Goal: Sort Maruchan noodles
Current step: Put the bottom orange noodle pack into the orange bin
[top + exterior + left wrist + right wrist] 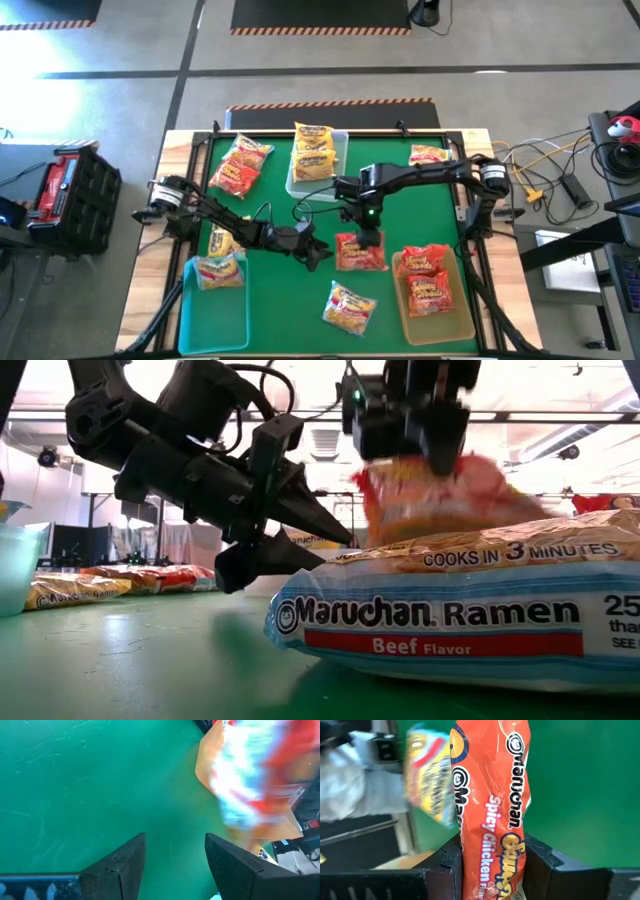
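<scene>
Here the right gripper (492, 862) clamps a red Spicy Chicken packet (490, 795) above the green mat (290, 300), while the left gripper (175, 857) hangs beside it, parted and empty.

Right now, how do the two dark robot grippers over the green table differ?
The right gripper is clamped on a red crinkly Spicy Chicken ramen packet, lifted off the green table; the left gripper stands open and empty. The right reaches in from the right side, the left lies low. Both are dark and two-fingered.
</scene>
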{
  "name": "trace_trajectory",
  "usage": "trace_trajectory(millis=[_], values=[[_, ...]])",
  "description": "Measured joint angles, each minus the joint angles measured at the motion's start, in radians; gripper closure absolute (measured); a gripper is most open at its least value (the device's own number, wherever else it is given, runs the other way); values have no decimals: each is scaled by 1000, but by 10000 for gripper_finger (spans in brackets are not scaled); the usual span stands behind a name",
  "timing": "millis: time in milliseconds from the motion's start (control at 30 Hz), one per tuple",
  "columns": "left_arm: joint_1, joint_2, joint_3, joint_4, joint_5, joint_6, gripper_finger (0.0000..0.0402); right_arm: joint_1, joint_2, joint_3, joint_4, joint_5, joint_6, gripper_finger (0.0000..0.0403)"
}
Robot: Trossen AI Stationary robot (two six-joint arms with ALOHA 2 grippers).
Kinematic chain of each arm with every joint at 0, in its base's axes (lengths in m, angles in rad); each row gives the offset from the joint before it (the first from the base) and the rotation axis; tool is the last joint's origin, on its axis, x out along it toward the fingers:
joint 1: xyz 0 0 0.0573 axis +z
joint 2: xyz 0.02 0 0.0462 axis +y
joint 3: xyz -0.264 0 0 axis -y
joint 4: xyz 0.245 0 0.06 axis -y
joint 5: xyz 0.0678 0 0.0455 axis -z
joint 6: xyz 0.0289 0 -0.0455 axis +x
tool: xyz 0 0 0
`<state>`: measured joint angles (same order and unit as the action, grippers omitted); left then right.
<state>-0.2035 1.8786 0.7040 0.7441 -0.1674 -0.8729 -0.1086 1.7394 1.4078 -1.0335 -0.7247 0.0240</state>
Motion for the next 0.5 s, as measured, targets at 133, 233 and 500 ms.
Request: trace_trajectory(millis=[133, 233, 500], values=[[1, 0, -2, -4, -3, -1, 216, 51, -41, 51, -102, -16, -7, 273], [-5, 0, -5, -3, -4, -3, 217, 96, -96, 41, -144, -2, 26, 273], [-14, 0, -7, -3, -4, -12, 217, 237, -326, -116, -140, 69, 285, 273]])
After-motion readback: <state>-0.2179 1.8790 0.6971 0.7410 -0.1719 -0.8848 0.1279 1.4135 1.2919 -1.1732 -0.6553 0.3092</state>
